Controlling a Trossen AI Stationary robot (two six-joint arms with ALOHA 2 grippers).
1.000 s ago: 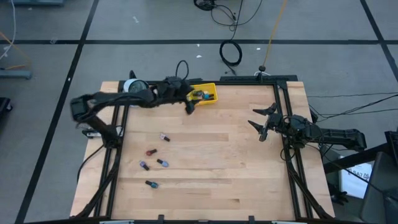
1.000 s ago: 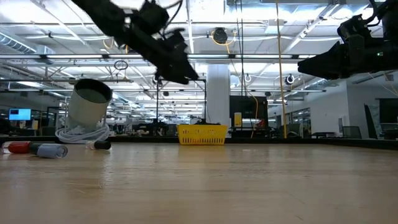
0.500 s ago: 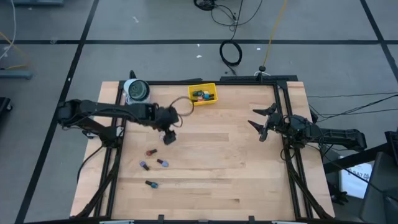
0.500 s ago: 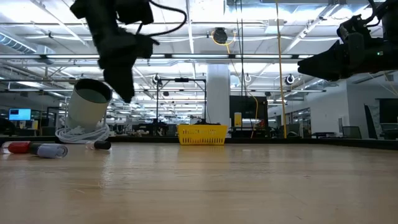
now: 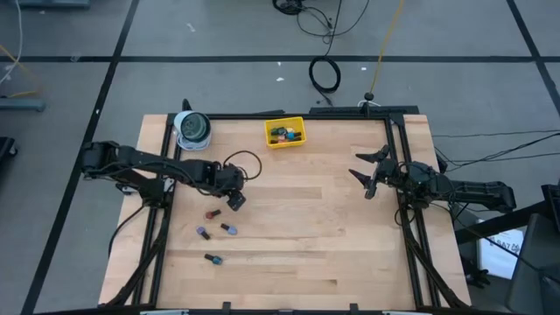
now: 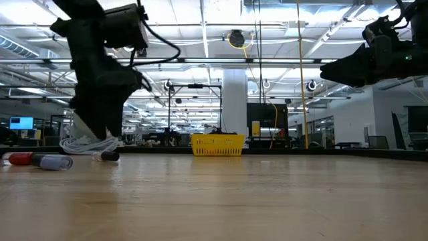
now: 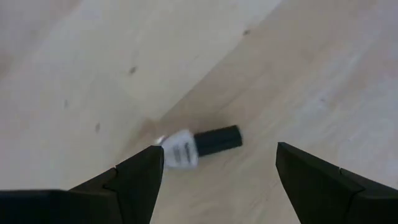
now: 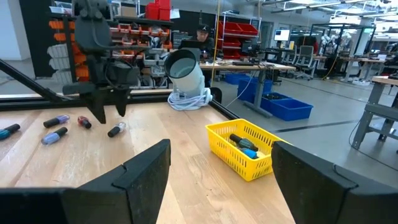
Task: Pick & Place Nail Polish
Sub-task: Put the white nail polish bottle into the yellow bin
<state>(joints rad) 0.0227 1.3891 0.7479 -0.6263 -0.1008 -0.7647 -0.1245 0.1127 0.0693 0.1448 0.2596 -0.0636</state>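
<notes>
Change since earlier frame: the left pincer (image 5: 236,200) has swung from the yellow tray (image 5: 284,132) at the far edge back to mid-surface and now hangs above a lone bottle (image 7: 198,144); the right pincer (image 5: 368,178) has not moved.
Left pincer: fingers spread wide, holding nothing; in the left wrist view the bottle lies flat between them.
Right pincer: wide open and empty, parked near the right edge.
Step in hand: pick up the next bottle (a judgement from the layout).
Method: come straight down with the fingers straddling the bottle, close across the short side so that it cannot roll, then lift clear before moving to the tray.
Bottles: small, smooth, pale body with a dark cap; four more (image 5: 212,213) lie loose nearer the front, and several already sit in the tray.
Tray: yellow open mesh, rectangular.
Surface (image 5: 297,245): pale wood planks, matte, with a dark metal frame.
Canister: hollow, grey-white, at the far left corner.
</notes>
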